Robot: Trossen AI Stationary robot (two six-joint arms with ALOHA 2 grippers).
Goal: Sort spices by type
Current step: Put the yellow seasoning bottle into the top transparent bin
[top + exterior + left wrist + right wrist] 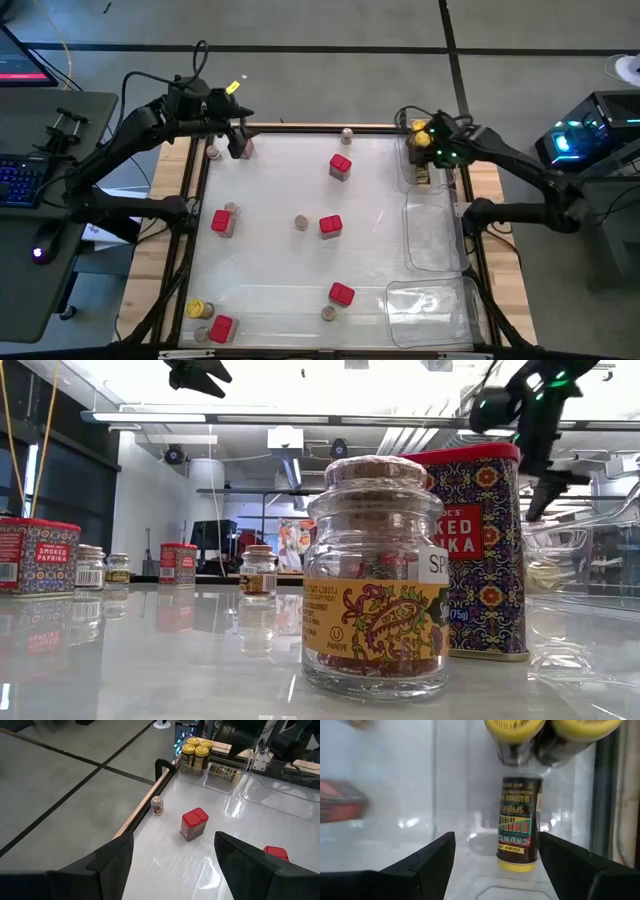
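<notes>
Both pincers stand wide with nothing between their fingers, as we see it: the right gripper hovers over the clear tray at the table's far right corner, the left gripper above the far left corner. In the right wrist view we read "CRUNCH" and "SPRINKLE" on a yellow-lidded jar set apart in front of the fingers, with two more yellow lids beyond it. Across the table lie the scattered spices: red tins, small cork-topped jars, one more yellow-lidded jar at the near left. In the low view a red tin reads "SMOKED PAPRIKA", and the nearest glass jar shows "PAREVE" and "SP".
</notes>
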